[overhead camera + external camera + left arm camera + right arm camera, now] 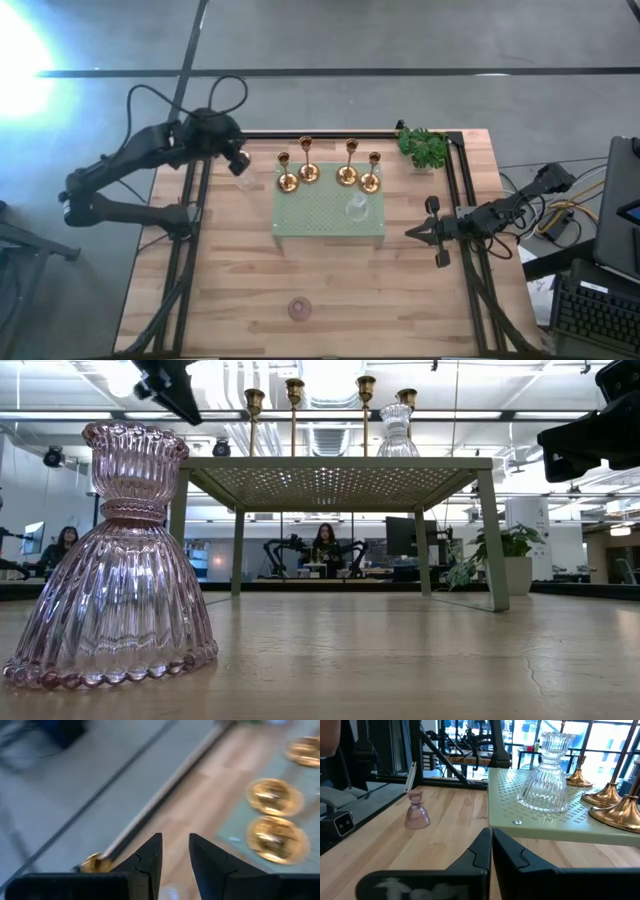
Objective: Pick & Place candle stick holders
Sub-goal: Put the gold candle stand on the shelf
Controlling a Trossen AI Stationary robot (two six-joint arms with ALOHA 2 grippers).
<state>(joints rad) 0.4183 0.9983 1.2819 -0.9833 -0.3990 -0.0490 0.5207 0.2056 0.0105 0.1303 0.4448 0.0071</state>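
While the left tool [238, 160], slightly open and empty, hovers upper left, it must next grab the small clear glass holder [244, 182] beneath.

The right tool [428, 232] waits closed and empty.

In the high view we could barely make out the clear glass holder [356, 207] on the tray [300, 225]; its outline melted into the perforations. Another clear piece near the left tool [240, 163] was too faint to identify. The pink holder [299, 309] showed only as a small smudge on the bench [400, 290]. In the left wrist view the gold bases [274, 797] were blurred, and one at the far corner was cut off by the picture's edge. A gold object [96, 864] beside the fingers [150, 862] was partly hidden. In the low view the tray top hid the gold holders' [254, 422] bases.
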